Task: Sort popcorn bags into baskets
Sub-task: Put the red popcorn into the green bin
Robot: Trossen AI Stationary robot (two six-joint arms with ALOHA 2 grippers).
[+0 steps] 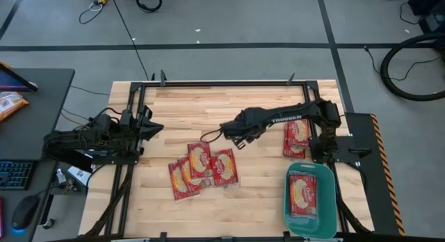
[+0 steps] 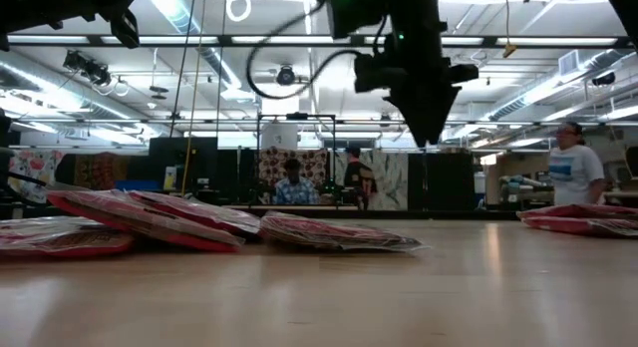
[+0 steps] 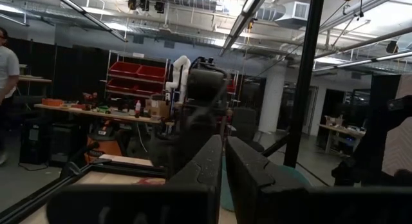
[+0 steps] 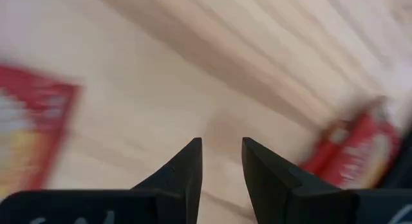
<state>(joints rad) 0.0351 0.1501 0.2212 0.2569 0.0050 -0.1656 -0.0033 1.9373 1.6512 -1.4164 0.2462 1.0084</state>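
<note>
Several red popcorn bags (image 1: 201, 169) lie flat and overlapping in a heap at the table's middle, toward the near side; the low view shows the same heap (image 2: 150, 217). Two more bags (image 1: 297, 134) lie by the right arm's base. One bag (image 1: 302, 193) lies inside the teal basket (image 1: 327, 204) at the near right corner. My right gripper (image 4: 221, 147) is open and empty, hovering above bare wood just beyond the heap (image 1: 226, 131). In its wrist view, red packets show on either side (image 4: 32, 134) (image 4: 351, 153). My left gripper (image 3: 223, 156) is shut and waits at the table's left edge (image 1: 149, 127).
A black metal frame (image 1: 229, 82) runs along the table's far and side edges. A dark desk to the left carries an orange-and-white packet (image 1: 10, 103), a keyboard and a mouse. Bare wood lies between the heap and the basket. People stand in the room behind (image 2: 573, 168).
</note>
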